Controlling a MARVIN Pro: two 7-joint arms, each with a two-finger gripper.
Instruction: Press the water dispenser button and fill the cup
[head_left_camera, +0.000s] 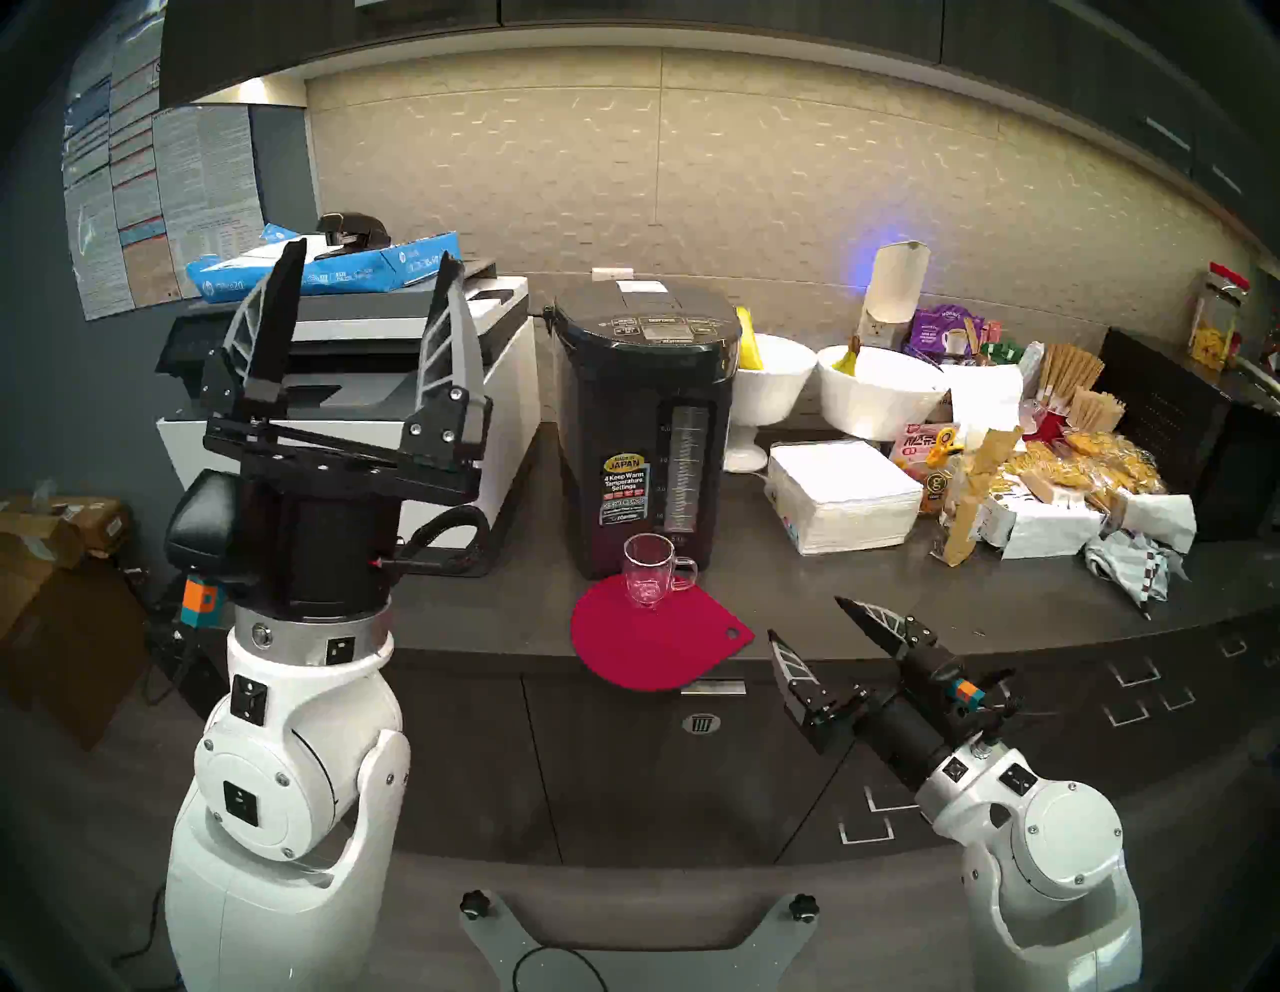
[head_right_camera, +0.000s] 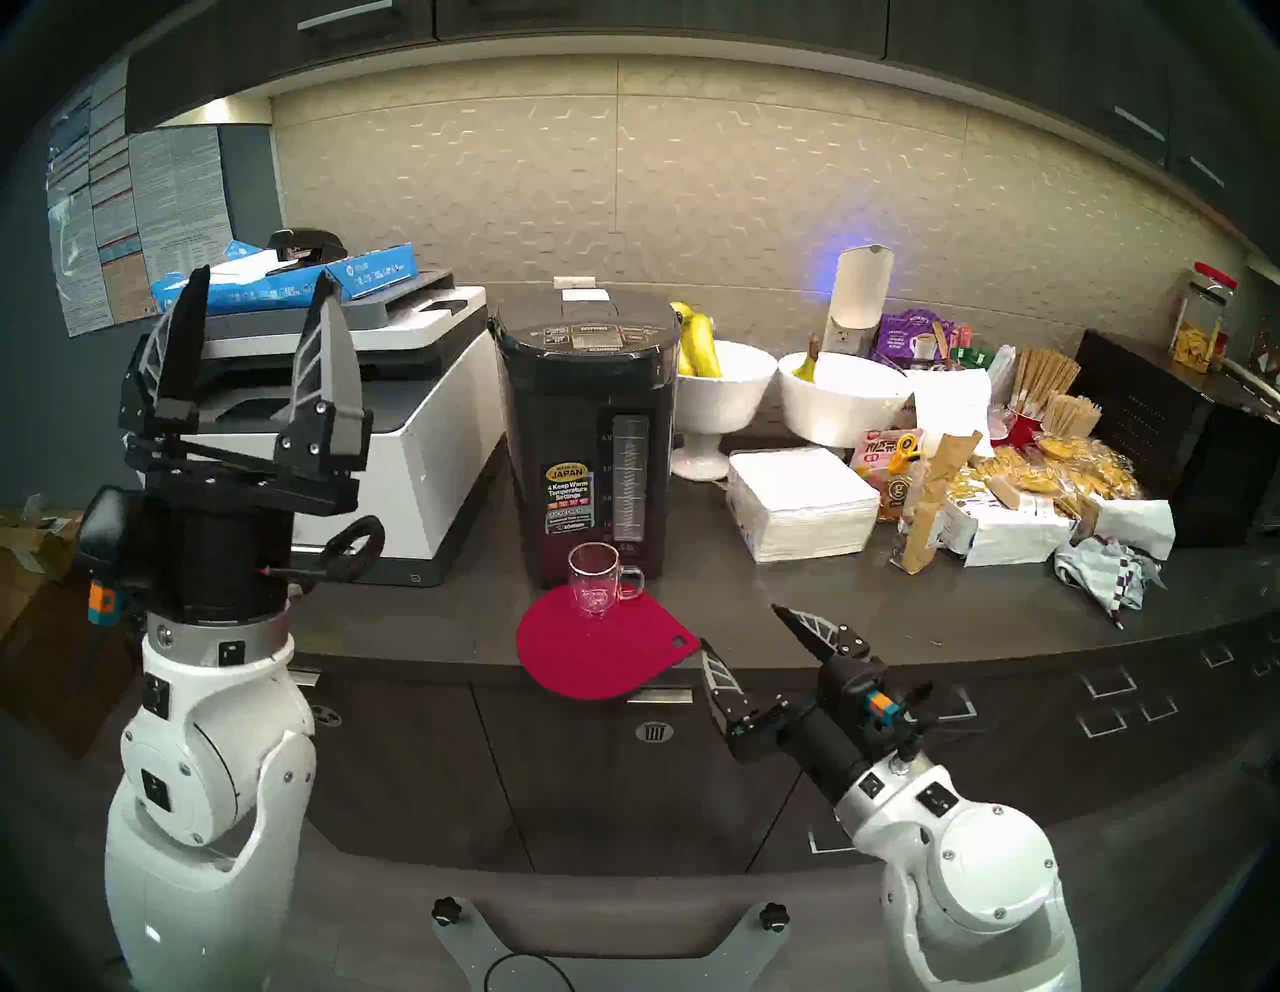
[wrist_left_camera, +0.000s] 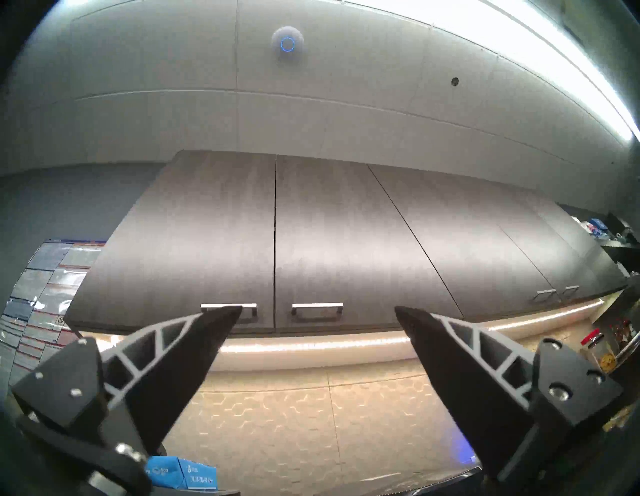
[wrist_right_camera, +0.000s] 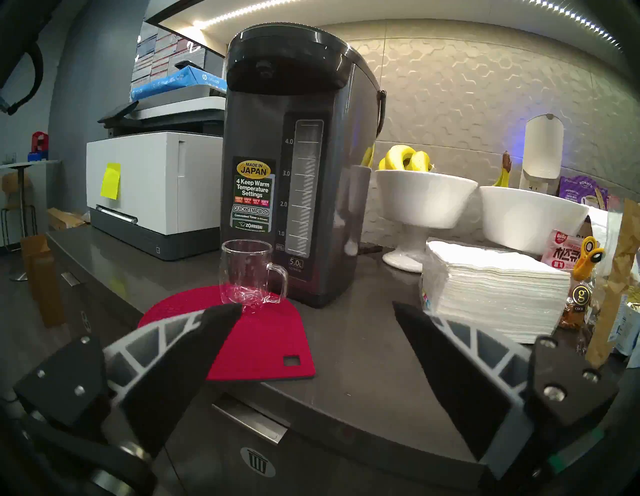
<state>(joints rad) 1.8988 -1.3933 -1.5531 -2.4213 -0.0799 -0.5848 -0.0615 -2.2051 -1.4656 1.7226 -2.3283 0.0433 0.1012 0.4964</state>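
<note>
Left end effector (head_left_camera: 367, 267) raised, pointing up toward the cabinets, fingers spread wide, holding nothing; right end effector (head_left_camera: 807, 616) low at the worktop's front edge, also spread and empty, aimed at the cup (head_left_camera: 650, 570). Cup sits empty on a red mat (head_left_camera: 651, 648) near the front edge, just in front of the water dispenser (head_left_camera: 641, 422). Clear glass: light, rigid, slick, breakable; likely best left alone, or held by the loop handle. Dispenser looks heavy and stable. Button (head_right_camera: 598, 328) on the top panel probably needs a straight-down fingertip press.
</note>
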